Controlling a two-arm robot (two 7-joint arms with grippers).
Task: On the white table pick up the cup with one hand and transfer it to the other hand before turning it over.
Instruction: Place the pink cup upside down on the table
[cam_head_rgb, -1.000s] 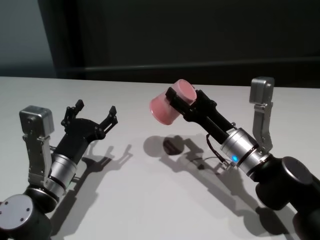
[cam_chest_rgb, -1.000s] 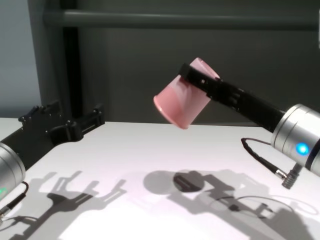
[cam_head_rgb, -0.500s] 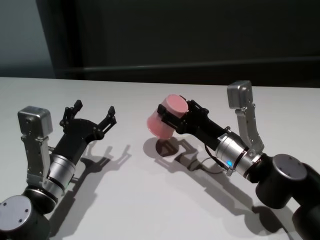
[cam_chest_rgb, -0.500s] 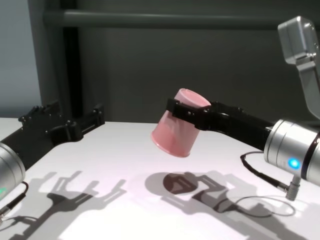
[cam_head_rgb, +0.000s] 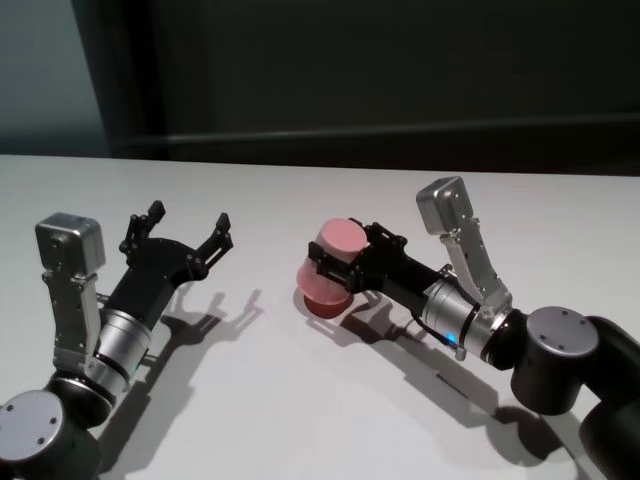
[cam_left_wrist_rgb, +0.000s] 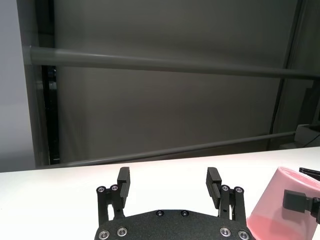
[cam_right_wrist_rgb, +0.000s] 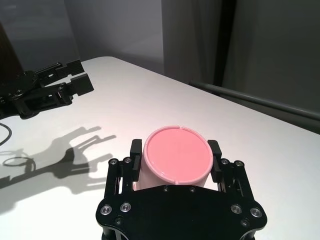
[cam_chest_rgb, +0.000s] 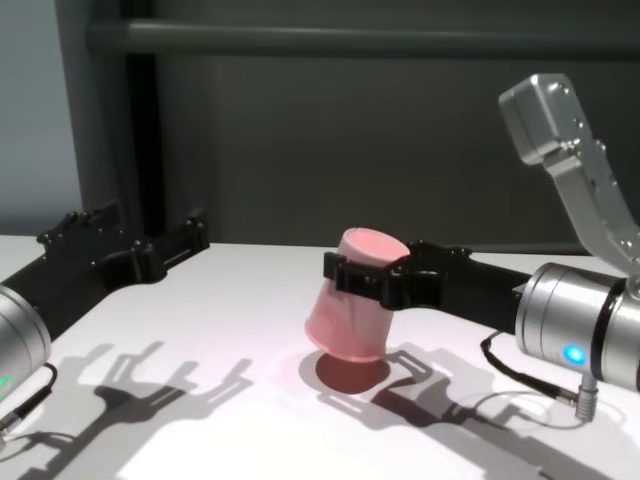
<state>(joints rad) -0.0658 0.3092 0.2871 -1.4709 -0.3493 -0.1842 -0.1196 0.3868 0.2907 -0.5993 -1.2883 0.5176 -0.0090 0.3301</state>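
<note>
Head view: I see right gripper (cam_head_rgb: 335, 268) clamped on cup (cam_head_rgb: 333, 262), mouth down, tilted, low over white table (cam_head_rgb: 300, 400). Risk: rim catches table at angle, cup tips on release.

Chest view: rim looks just off surface, contact unclear from here.

Right wrist view: closed base faces camera, fingers (cam_right_wrist_rgb: 134, 150) pinching both sides.

Left wrist view: left gripper (cam_left_wrist_rgb: 170, 181) spread wide, empty, well apart.

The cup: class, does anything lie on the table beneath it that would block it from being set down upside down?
Nothing visible does. The cup, gripped base-up by the right end effector, hangs tilted just above bare white table; only its shadow lies below. The open left end effector is well apart.
</note>
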